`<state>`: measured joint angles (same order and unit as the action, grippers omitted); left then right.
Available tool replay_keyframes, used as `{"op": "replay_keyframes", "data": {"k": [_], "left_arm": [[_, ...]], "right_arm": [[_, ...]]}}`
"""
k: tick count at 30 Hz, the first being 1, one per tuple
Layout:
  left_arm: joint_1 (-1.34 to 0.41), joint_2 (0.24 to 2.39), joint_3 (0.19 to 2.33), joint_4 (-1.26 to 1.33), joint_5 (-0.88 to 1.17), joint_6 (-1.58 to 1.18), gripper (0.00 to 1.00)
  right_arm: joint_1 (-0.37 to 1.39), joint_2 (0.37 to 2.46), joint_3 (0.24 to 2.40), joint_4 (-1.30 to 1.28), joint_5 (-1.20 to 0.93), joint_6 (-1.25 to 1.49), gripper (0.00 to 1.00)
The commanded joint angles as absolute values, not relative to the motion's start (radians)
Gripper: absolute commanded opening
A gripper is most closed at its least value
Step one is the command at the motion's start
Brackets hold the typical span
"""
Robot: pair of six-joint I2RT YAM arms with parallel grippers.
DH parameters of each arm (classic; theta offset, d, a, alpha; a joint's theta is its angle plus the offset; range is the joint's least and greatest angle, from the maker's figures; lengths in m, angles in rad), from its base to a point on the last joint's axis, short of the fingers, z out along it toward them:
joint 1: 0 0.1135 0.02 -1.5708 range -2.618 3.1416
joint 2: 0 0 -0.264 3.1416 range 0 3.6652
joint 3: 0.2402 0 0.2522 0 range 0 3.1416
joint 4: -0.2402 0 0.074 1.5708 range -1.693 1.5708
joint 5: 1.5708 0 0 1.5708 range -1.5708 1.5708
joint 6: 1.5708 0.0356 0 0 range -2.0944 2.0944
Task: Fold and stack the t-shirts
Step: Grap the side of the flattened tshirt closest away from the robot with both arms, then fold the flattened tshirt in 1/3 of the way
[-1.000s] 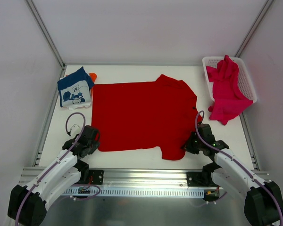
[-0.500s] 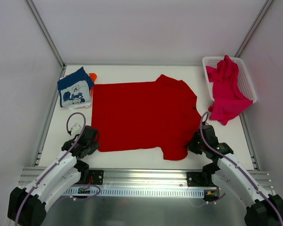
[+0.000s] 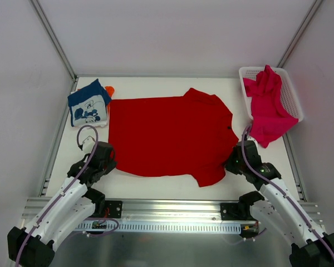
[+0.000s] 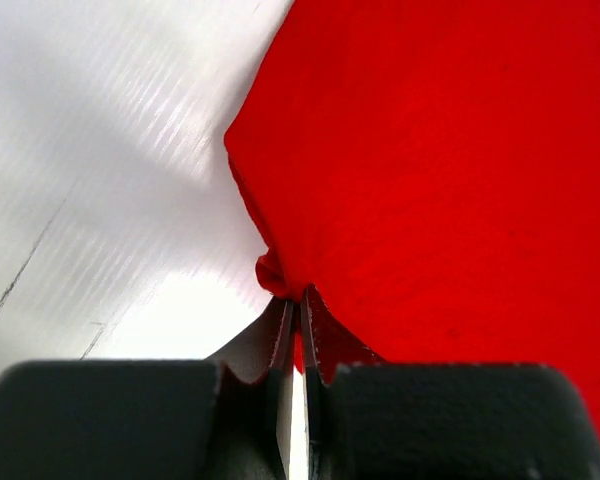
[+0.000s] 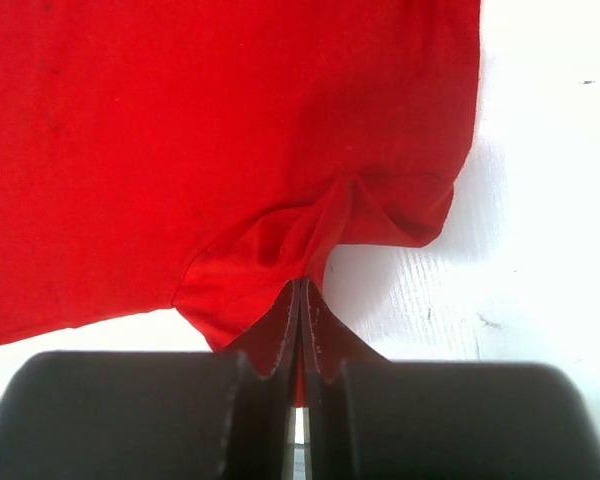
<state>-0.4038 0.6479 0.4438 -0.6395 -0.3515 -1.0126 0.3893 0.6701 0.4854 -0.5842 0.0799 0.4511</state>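
Observation:
A bright red t-shirt (image 3: pixel 167 136) lies spread flat across the middle of the table. My left gripper (image 3: pixel 109 163) is shut on its near left corner (image 4: pixel 272 275), the cloth bunched at the fingertips (image 4: pixel 297 300). At the near right, my right gripper (image 3: pixel 231 164) is shut on the red sleeve edge (image 5: pixel 310 250), which is pulled up into a fold. A magenta-pink t-shirt (image 3: pixel 267 108) hangs crumpled over the white basket (image 3: pixel 292 94). A folded navy t-shirt (image 3: pixel 89 104) with white cartoon print lies far left, and an orange t-shirt (image 3: pixel 109 89) peeks out from behind it.
The white mesh basket stands at the far right corner. Metal frame rails (image 3: pixel 55 142) run along the table's left and right edges. White table surface (image 3: pixel 156 189) shows between the shirt's near hem and the arm bases.
The left gripper closed on the shirt's near left corner and drew it slightly away from me. The right gripper moved right and farther out, dragging the sleeve with it.

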Motion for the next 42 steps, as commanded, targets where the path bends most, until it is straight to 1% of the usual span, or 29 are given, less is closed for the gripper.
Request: {"op": "replay_keyframes", "data": {"k": [1,5,12,25,33,42], "left_arm": [[-0.393,0.663,0.508,-0.632,-0.406,-0.956,0.00],[-0.393,0.689,0.531,-0.577,-0.423,-0.930,0.00],[-0.393,0.765,0.571,-0.488,-0.414,-0.868,0.00],[-0.391,0.842,0.600,-0.402,-0.459,-0.793,0.00],[-0.380,0.919,0.643,-0.356,-0.462,-0.772,0.00],[-0.357,0.985,0.629,-0.290,-0.486,-0.795,0.00]], "right_arm": [[0.403,0.713,0.549,-0.577,0.123,0.436,0.00],[0.411,0.770,0.590,-0.540,0.153,0.425,0.00],[0.416,0.899,0.727,-0.508,0.176,0.397,0.00],[0.430,1.086,0.819,-0.437,0.225,0.387,0.01],[0.429,1.210,0.910,-0.410,0.273,0.362,0.01],[0.423,1.351,1.037,-0.411,0.299,0.322,0.00]]}}
